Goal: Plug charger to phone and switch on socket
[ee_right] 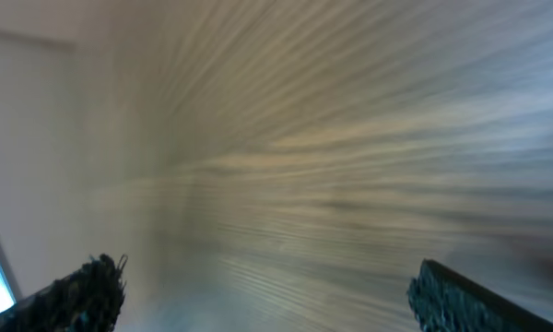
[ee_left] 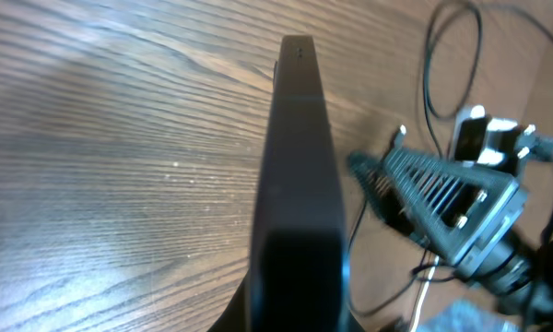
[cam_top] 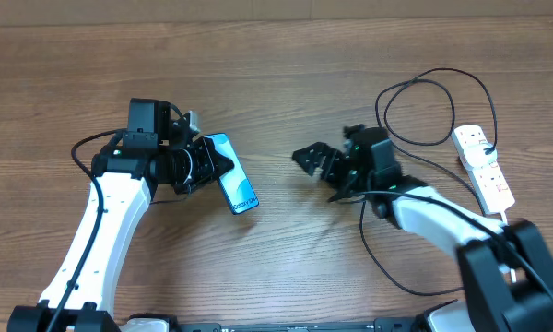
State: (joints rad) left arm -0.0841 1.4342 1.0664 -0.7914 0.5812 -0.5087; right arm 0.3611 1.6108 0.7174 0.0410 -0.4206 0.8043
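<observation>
We see the white socket (cam_top: 484,164), small red switches along it, lying slantwise. Just left of it the charger (cam_top: 379,103), a thin black cable, curls in a loose loop; its plug we cannot make out. Well left of the socket, the phone (cam_top: 233,183) sits tilted, blue screen upward.

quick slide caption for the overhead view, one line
Left jaws shut on the tilted phone, right jaws open and empty facing it across a gap, socket at the table's right edge.
</observation>
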